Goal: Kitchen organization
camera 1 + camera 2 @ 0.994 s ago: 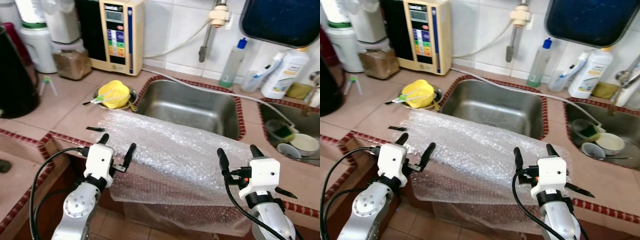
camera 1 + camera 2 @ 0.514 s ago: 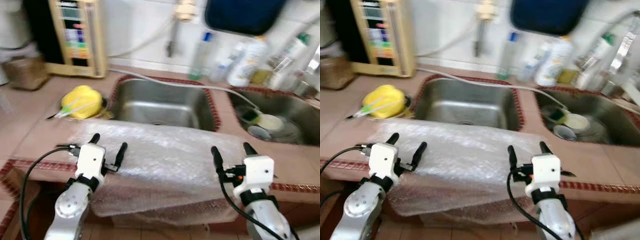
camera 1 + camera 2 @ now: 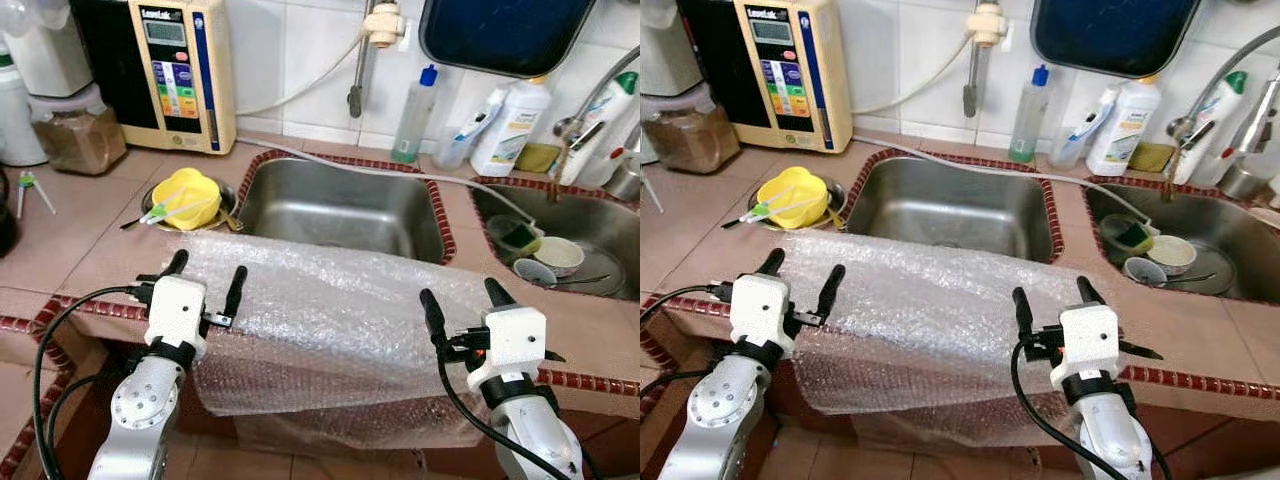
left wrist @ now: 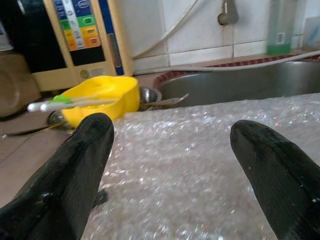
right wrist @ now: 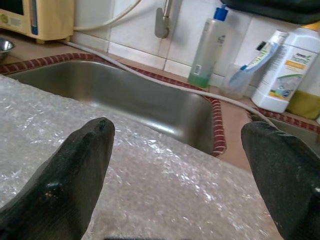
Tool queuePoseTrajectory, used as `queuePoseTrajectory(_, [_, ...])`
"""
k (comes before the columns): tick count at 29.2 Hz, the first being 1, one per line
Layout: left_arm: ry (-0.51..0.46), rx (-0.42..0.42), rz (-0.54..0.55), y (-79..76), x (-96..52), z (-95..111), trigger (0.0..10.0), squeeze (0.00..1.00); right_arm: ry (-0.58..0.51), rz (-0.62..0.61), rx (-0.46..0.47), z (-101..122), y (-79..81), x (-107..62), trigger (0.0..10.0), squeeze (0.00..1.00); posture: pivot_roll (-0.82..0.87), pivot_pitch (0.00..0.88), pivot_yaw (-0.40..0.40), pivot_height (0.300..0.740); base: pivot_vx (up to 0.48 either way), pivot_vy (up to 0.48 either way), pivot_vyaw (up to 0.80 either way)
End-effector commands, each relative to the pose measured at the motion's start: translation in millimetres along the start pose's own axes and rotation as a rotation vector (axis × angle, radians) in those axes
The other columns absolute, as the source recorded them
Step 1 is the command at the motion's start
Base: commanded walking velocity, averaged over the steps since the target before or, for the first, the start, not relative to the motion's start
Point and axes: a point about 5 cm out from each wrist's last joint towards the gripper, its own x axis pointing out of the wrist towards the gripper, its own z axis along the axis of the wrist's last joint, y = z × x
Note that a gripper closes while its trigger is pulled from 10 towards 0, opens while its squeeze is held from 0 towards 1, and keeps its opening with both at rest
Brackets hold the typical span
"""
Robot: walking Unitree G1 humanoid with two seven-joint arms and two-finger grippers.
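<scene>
Jaws unchanged (both spread), bubble wrap (image 3: 330,310) unmoved

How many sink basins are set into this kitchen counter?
2. One steel sink basin lies in the middle, just behind the bubble wrap. The second basin is to its right, cut by the picture's edge, with dishes inside. More may lie outside the picture.
</scene>
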Motion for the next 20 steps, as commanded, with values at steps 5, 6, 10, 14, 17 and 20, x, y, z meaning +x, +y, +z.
queuePoseTrajectory(5, [0.006, 0.001, -0.001, -0.5, -3.5, 0.2, 10.0, 0.00, -0.008, 0.000, -0.009, 2.1, -2.4, -0.8, 10.0, 0.00, 0.21, 0.000, -0.075, 0.740, 0.000, 0.000, 0.00])
queuePoseTrajectory(6, [0.007, 0.000, -0.002, -0.8, -3.5, 0.2, 10.0, 0.00, -0.007, 0.001, -0.009, 1.8, -2.4, -0.8, 10.0, 0.00, 0.21, 0.000, -0.075, 0.740, 0.000, 0.000, 0.00])
queuePoseTrajectory(10, [0.011, -0.008, -0.011, -2.6, -3.5, -0.6, 10.0, 0.00, -0.001, 0.004, -0.009, 0.5, -1.3, -1.6, 10.0, 0.00, 0.21, 0.000, -0.075, 0.740, 0.000, 0.262, 0.00])
queuePoseTrajectory(14, [0.020, -0.021, -0.017, -3.9, -4.0, -2.1, 10.0, 0.00, 0.002, 0.007, -0.007, 0.1, 0.0, -2.6, 10.0, 0.00, 0.21, 0.000, -0.074, 0.740, 0.000, 0.299, 0.00])
queuePoseTrajectory(17, [0.022, -0.018, -0.019, -4.0, -4.2, -2.3, 10.0, 0.00, 0.003, 0.006, -0.006, 0.2, 0.1, -2.8, 10.0, 0.00, 0.20, 0.000, -0.073, 0.740, 0.000, 0.300, 0.00])
queuePoseTrajectory(20, [0.024, -0.019, -0.023, -4.5, -4.3, -2.8, 10.0, 0.00, 0.004, 0.005, -0.006, 0.0, 0.0, -3.0, 10.0, 0.00, 0.20, 0.000, -0.073, 0.740, 0.000, 0.300, 0.00])
